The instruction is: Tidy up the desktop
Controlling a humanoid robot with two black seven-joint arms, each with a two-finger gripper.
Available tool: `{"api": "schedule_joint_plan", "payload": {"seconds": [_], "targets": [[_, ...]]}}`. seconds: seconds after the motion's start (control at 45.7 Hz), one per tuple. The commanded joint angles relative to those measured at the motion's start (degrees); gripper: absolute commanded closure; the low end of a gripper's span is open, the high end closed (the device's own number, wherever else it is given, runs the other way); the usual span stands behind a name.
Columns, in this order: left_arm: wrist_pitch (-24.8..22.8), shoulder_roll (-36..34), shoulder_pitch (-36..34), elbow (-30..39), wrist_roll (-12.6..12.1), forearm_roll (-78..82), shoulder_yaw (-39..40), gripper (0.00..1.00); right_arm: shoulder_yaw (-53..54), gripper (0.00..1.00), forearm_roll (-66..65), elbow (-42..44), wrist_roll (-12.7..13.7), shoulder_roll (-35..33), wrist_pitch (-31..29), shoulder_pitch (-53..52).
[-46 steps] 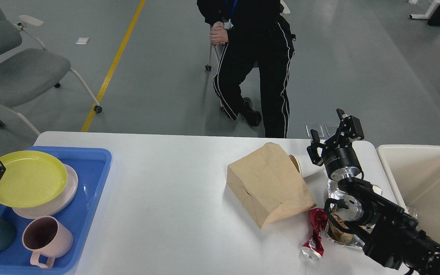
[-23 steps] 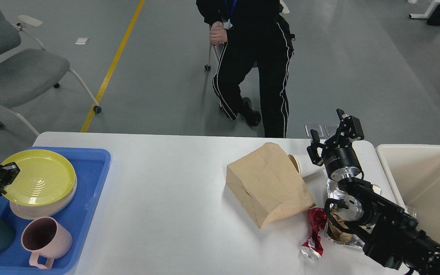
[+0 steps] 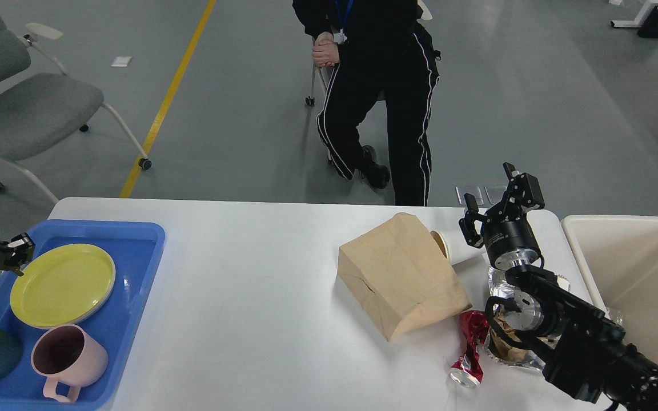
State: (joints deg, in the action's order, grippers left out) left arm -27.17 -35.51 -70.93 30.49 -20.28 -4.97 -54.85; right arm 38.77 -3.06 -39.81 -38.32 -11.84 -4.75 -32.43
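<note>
Room: grey floor, seated person at 12 o'clock, counter (image 3: 260, 297) filling the foreground.
Tray (image 3: 140, 240), at 9 o'clock: yellow plate (image 3: 61, 283) lowered flat onto the stack; a second ago held tilted above it.
Left gripper (image 3: 17, 251): drawn back off the plate's rim; fingers apart or together, cannot tell.
Right gripper (image 3: 497, 197): raised at 3 o'clock, fingers apart, empty.
Remaining, judged: paper bag (image 3: 400, 277), crushed can (image 3: 470, 348), wrappers bound for the bin (image 3: 637, 268).

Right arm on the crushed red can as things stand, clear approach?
Probably not directly. The crushed red can lies on the desktop beside the right arm's own forearm, well behind the right gripper; the arm must fold back first.
</note>
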Motion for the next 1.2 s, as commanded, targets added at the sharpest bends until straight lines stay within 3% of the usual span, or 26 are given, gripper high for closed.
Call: {"api": "schedule_joint_plan", "payload": {"seconds": [0.0,0.088,0.263,0.416,0.919,1.117,1.182], "targets": [[0.88,-0.09,0.01,0.00,0.24,-0.13,0.97,0.30,-0.01,0.00,-0.01,0.00,0.00,-0.03,0.00,0.00],[3.86,-0.09,0.09,-0.08,0.24,-0.21,2.82,0.14,-0.01,0.00,-0.01,0.00,0.00,-0.03,0.00,0.00],[13.18,0.00,0.18,-0.17,-0.11,-0.04,5.46,0.10,-0.01,0.00,-0.01,0.00,0.00,0.06,0.00,0.00],[13.81,-0.53,-0.70,-0.52,0.33,-1.09,9.05,0.04,-0.01,0.00,-0.01,0.00,0.00,-0.03,0.00,0.00],[14.60,3.86,16.61,-8.70,0.24,-1.00,75.31,0.04,-0.01,0.00,-0.01,0.00,0.00,0.06,0.00,0.00],[14.60,4.92,17.41,-8.78,0.41,-1.09,88.50,0.04,-0.01,0.00,-0.01,0.00,0.00,0.06,0.00,0.00],[14.60,4.92,17.14,-8.78,1.55,-1.27,92.37,0.04,-0.01,0.00,-0.01,0.00,0.00,0.06,0.00,0.00]]}}
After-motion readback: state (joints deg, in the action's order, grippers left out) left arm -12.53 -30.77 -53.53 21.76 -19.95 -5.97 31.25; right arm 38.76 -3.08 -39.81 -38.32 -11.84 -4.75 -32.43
